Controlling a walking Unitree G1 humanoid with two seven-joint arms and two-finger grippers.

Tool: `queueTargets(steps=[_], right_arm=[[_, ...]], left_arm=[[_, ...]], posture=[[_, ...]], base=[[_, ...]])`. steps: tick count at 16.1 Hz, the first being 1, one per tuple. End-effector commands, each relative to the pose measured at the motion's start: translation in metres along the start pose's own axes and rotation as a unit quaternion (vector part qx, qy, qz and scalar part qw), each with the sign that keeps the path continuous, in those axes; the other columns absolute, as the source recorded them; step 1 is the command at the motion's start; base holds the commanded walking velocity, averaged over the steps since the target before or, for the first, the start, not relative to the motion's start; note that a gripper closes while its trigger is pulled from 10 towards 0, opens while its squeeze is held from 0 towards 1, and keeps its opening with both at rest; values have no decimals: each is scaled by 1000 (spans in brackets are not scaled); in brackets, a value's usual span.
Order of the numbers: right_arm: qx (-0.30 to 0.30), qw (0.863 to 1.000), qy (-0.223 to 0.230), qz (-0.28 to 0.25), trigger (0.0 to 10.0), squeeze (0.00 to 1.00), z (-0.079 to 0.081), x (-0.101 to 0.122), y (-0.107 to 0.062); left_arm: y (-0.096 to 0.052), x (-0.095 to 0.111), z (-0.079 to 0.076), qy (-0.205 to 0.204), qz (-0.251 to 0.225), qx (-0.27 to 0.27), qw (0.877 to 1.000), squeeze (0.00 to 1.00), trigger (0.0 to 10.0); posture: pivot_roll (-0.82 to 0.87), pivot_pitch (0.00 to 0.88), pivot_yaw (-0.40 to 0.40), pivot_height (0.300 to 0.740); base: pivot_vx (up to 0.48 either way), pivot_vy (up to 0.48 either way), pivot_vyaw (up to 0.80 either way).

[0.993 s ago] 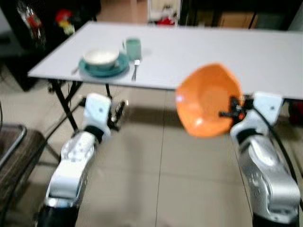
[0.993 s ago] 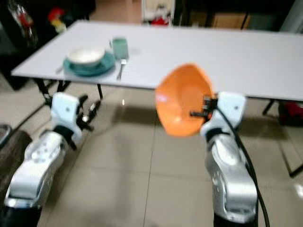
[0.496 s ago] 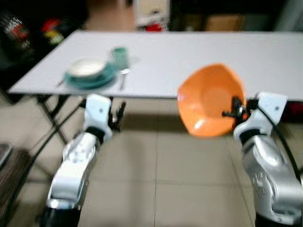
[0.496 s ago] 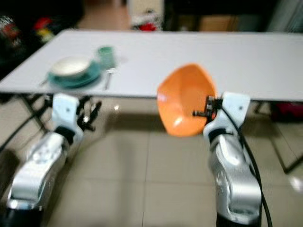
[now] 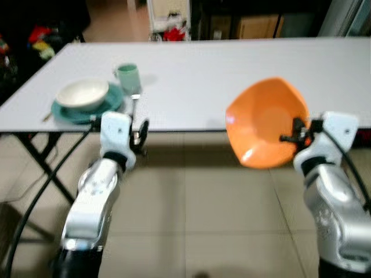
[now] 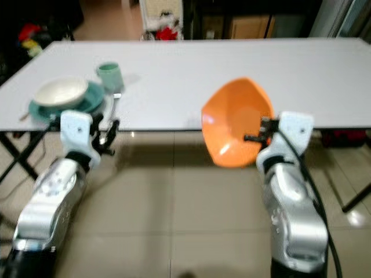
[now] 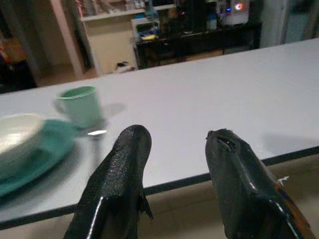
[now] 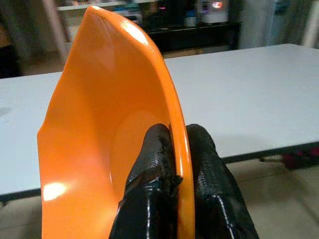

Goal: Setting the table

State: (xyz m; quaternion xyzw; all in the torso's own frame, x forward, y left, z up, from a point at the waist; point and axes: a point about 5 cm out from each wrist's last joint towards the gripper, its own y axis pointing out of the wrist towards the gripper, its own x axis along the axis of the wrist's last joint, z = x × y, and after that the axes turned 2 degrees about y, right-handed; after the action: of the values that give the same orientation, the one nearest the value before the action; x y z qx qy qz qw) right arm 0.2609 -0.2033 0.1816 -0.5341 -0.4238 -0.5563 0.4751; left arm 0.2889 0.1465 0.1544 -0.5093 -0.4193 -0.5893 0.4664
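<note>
A long white bench spans the upper frame over tan floor tiles; at its left end a white bowl sits on a teal plate, a green mug just beside; the left gripper, fingers parted and empty, hangs before the near edge; right of centre, the right gripper pinches the rim of an orange bowl tipped on its side.
</note>
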Motion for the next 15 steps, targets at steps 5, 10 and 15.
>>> queueTargets(steps=[5, 10, 15], right_arm=[[4, 999, -29, -15, 10000, 0, 5, 5, -2], [27, 999, -23, 11, 10000, 0, 9, -3, -9], [23, 999, -21, 12, 10000, 0, 6, -3, -8]], left_arm=[[1, 2, -9, 9, -4, -23, 1000, 0, 10000], [2, 5, -10, 10, -9, -31, 999, 0, 10000], [2, 5, -15, 7, -10, -38, 999, 0, 10000]], posture=[[-26, 0, 44, 740], [-31, 0, 51, 740], [-27, 0, 40, 740]], base=[[343, 0, 0], [343, 0, 0], [345, 0, 0]])
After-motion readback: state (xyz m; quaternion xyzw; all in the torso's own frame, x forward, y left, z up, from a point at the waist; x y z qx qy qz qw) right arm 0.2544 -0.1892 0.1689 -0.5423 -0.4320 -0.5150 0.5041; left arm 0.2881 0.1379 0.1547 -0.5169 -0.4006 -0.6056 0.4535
